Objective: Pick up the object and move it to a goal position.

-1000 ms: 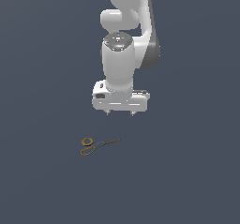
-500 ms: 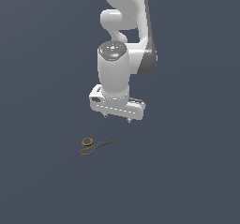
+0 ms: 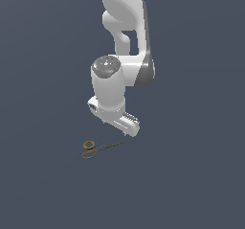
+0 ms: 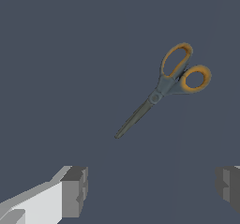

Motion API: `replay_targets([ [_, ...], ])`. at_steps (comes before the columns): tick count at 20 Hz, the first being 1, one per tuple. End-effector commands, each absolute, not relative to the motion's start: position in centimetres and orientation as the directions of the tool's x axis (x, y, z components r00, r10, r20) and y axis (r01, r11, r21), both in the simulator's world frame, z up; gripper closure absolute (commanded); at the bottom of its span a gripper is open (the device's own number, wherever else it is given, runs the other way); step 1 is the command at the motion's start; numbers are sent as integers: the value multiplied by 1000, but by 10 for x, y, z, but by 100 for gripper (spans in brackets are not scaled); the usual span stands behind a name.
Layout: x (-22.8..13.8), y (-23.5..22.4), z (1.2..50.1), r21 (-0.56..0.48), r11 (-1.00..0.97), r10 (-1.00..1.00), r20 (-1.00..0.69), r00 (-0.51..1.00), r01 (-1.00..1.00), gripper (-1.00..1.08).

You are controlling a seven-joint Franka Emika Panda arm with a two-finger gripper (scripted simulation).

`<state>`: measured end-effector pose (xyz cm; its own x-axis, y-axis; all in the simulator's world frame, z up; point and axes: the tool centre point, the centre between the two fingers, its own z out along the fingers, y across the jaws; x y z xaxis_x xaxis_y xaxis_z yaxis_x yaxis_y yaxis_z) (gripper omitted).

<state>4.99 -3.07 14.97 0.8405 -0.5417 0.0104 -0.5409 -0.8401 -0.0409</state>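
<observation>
Scissors (image 4: 161, 89) lying flat on the plain dark floor (image 3: 191, 185), blades closed, nothing touching them. Gripper (image 4: 150, 190) hanging just above, off to the blade-tip side, fingers (image 4: 75, 190) spread wide apart and holding nothing, probably so it can drop straddling the thin pair. It's sitting not yet centred over them. No containers showing, no goal marker visible

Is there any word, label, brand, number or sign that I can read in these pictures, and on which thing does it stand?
None: no text, number or sign shows in either view.
The scissors have plain orange handles and dark blades, with no brand.
The gripper, with its jaws open, and the white arm carry no label.
The dark floor is plain.
</observation>
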Motion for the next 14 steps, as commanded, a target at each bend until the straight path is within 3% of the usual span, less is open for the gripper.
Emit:
replay_targets([
  [1,54,-36,143,-40,-794,-607,5,795,-607,-92],
  [14,73,-62,106,-23,-495,-869,-13,495,-869,-92],
])
